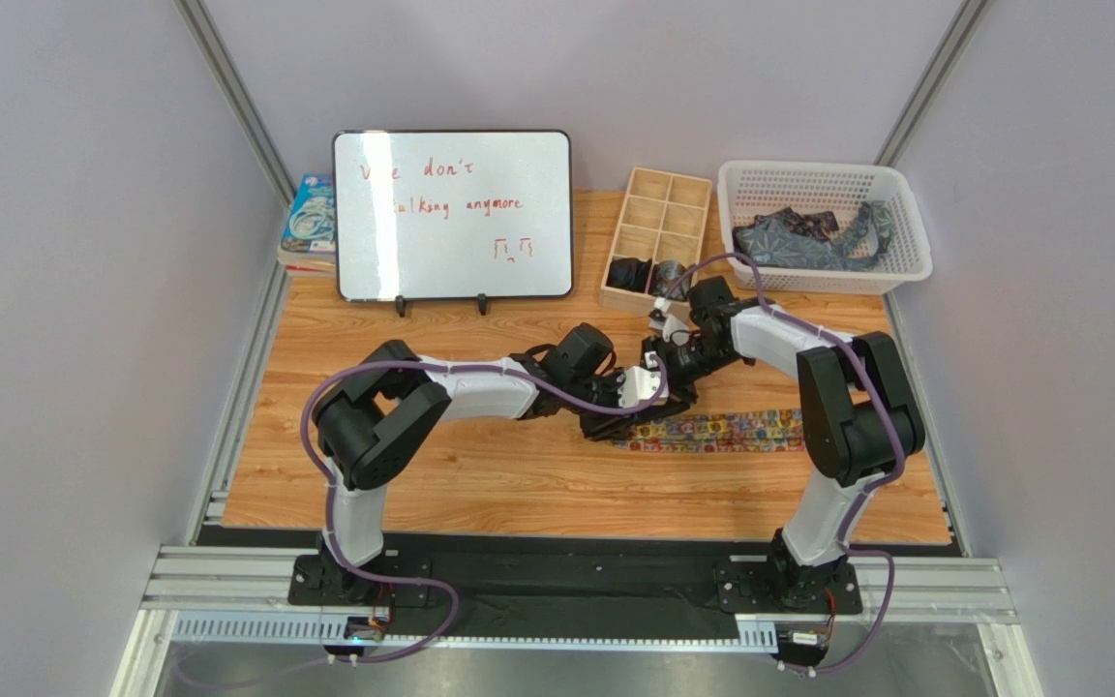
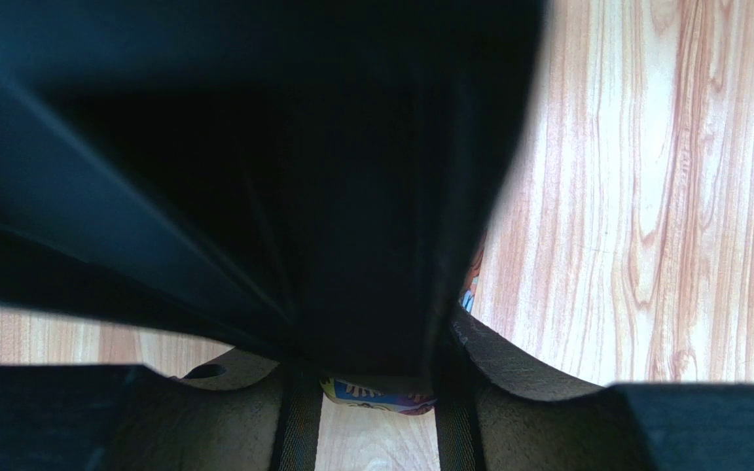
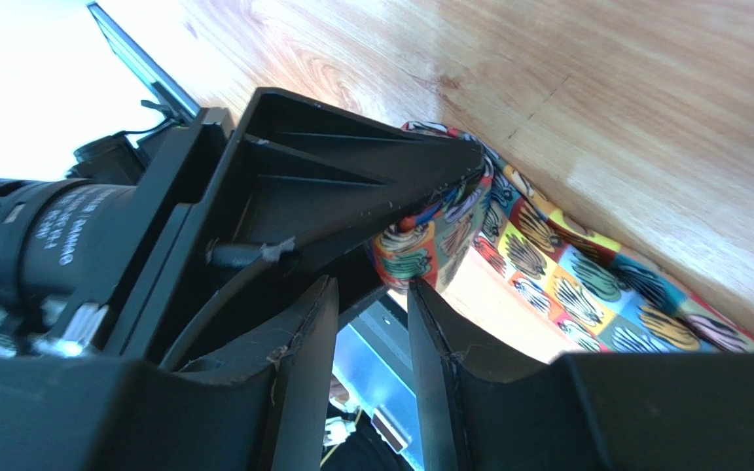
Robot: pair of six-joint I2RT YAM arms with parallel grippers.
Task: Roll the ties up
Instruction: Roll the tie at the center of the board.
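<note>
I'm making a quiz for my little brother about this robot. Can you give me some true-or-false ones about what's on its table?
1. A colourful patchwork-print fabric tie lies on the wooden table. True.
2. The white plastic basket is empty. False: dark patterned ties lie in it.
3. The wooden box with compartments stands left of the whiteboard. False: it stands right of the black-framed whiteboard, between it and the basket.
4. The whiteboard has red writing on it. True.
5. The left arm's fingers and the right arm's fingers are far apart. False: they meet at the colourful tie's left end.
</note>
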